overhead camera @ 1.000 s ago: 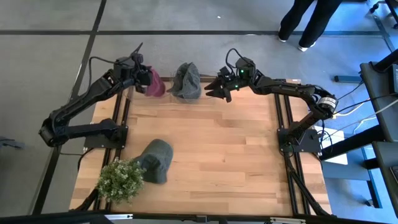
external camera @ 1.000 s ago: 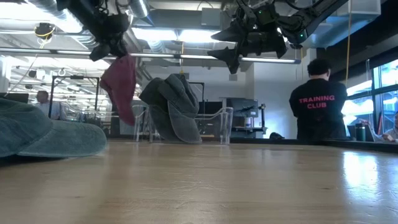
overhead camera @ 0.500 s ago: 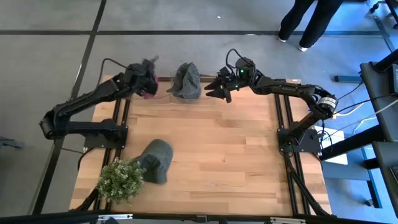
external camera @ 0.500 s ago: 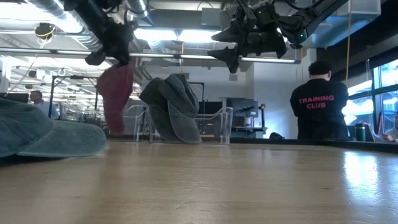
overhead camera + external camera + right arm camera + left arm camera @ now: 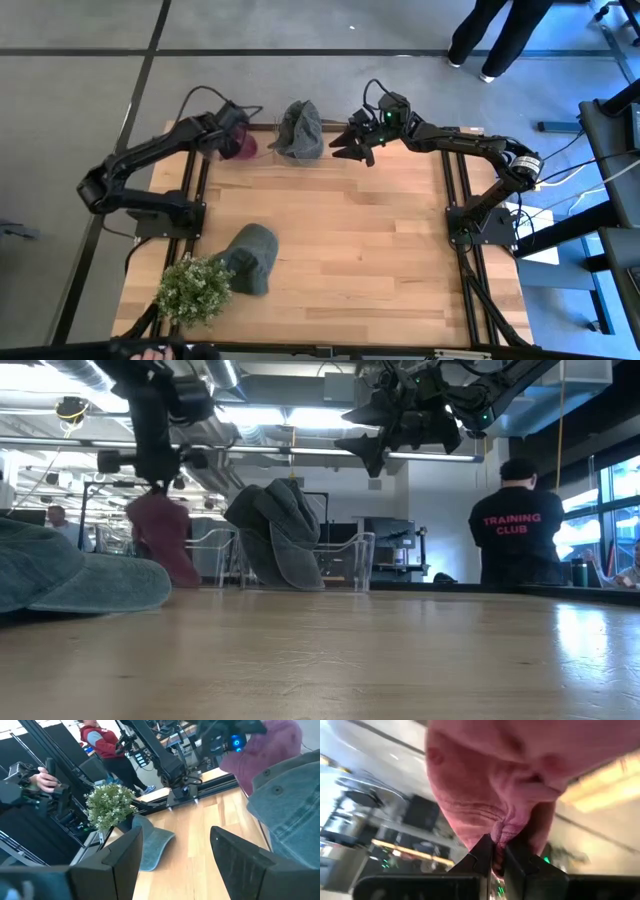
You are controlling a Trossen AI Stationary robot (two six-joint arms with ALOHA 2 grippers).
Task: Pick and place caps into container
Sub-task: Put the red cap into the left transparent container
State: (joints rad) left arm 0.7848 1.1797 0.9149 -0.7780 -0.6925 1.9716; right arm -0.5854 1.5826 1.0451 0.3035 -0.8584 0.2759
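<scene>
My left gripper [image 5: 232, 135] is shut on the maroon cap [image 5: 242, 144], which hangs low at the table's far left, just left of the clear container [image 5: 362, 561]. In the low view the maroon cap [image 5: 160, 546] droops below the gripper; whether its lower end touches the table, I cannot tell. Dark grey-green caps [image 5: 298, 130] are piled in the container and stick up above its walls [image 5: 277, 532]. Another grey-green cap [image 5: 250, 258] lies on the table near the front left. My right gripper [image 5: 351, 148] hovers open just right of the container, above the table [image 5: 378, 438]. My left gripper pinches a bunched fold of the maroon cap's fabric [image 5: 501, 828] between its two fingers [image 5: 485, 851]. It comes from above, pointing down. The cap [image 5: 160, 546] hangs slack below the fingers.
A bushy green plant [image 5: 192, 290] stands at the near left corner beside the loose cap. The middle and right of the wooden table [image 5: 380, 250] are bare. People stand beyond the far edge [image 5: 515, 525], and one shows in the right wrist view [image 5: 102, 740].
My left gripper has gone down with the maroon cap, keeping its hold. The cap, first hanging high beside the container, has sunk to about the height of the container's walls. My right gripper has kept still and open.
</scene>
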